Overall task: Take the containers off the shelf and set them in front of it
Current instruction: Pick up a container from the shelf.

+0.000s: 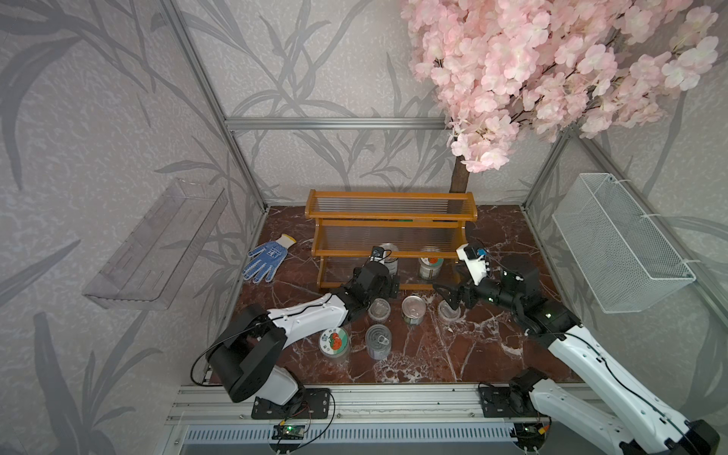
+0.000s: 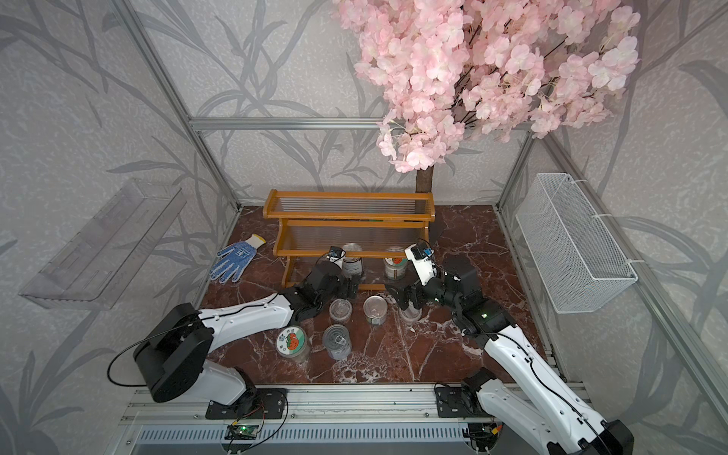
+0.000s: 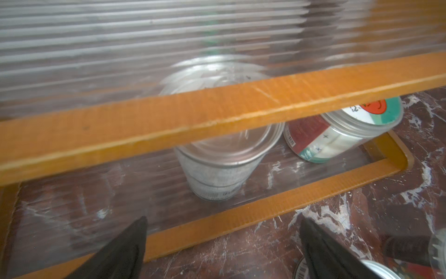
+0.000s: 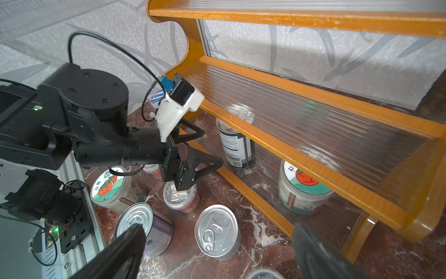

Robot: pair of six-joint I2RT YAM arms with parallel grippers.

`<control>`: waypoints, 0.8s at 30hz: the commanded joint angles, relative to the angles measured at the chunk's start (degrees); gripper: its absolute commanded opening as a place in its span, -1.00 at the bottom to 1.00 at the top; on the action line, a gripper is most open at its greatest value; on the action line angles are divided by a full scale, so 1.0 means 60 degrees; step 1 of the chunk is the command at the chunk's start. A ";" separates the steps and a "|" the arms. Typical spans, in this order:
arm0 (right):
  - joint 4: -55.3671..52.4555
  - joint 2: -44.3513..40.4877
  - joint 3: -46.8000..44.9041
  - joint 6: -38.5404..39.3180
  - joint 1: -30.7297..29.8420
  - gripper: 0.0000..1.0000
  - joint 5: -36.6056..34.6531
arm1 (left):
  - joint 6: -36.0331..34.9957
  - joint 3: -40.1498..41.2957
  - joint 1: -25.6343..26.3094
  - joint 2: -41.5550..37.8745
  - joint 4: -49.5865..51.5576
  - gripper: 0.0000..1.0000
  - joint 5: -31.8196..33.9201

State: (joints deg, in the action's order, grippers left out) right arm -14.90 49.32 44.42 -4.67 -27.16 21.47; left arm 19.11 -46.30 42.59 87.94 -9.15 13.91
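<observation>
The orange-brown shelf [image 1: 390,220] [image 2: 348,220] stands at the back. On its lowest tier are a metal tin [image 1: 390,256] [image 3: 217,174] [image 4: 237,145] and a tomato-lid jar [image 1: 431,264] [image 3: 337,135] [image 4: 304,193]. Several containers stand in front: a clear cup [image 1: 379,309], a tin [image 1: 414,309] [image 4: 217,232], another cup [image 1: 449,311], a jar [image 1: 334,342] and a purple-label tin [image 1: 379,339]. My left gripper [image 1: 394,285] [image 3: 223,224] is open and empty at the shelf's front rail, facing the shelved tin. My right gripper [image 1: 445,293] [image 4: 218,229] is open high above the front containers, holding nothing.
A blue dotted glove [image 1: 266,260] lies left of the shelf. A clear wall tray [image 1: 157,244] hangs on the left wall and a white wire basket [image 1: 618,244] on the right. A blossom tree trunk [image 1: 459,177] rises behind the shelf.
</observation>
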 commanded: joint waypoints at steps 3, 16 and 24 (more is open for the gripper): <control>0.0060 -0.0178 0.0244 -0.0087 0.0055 0.97 -0.0034 | -0.0161 -0.0805 -0.0256 0.0722 -0.0614 1.00 -0.0198; -0.0050 -0.0105 0.0272 -0.0090 0.0101 0.98 -0.0091 | -0.0080 -0.1526 -0.0590 0.1738 -0.1100 0.96 -0.0100; 0.0064 0.0012 0.0243 -0.0141 0.0105 0.98 0.0011 | -0.0066 -0.1477 -0.0608 0.1782 -0.1603 0.76 -0.0138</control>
State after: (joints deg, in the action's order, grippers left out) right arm -15.03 49.25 44.42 -4.86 -26.81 21.45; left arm 19.25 -53.56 39.20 98.39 -14.52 13.15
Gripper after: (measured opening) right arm 0.989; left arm 0.886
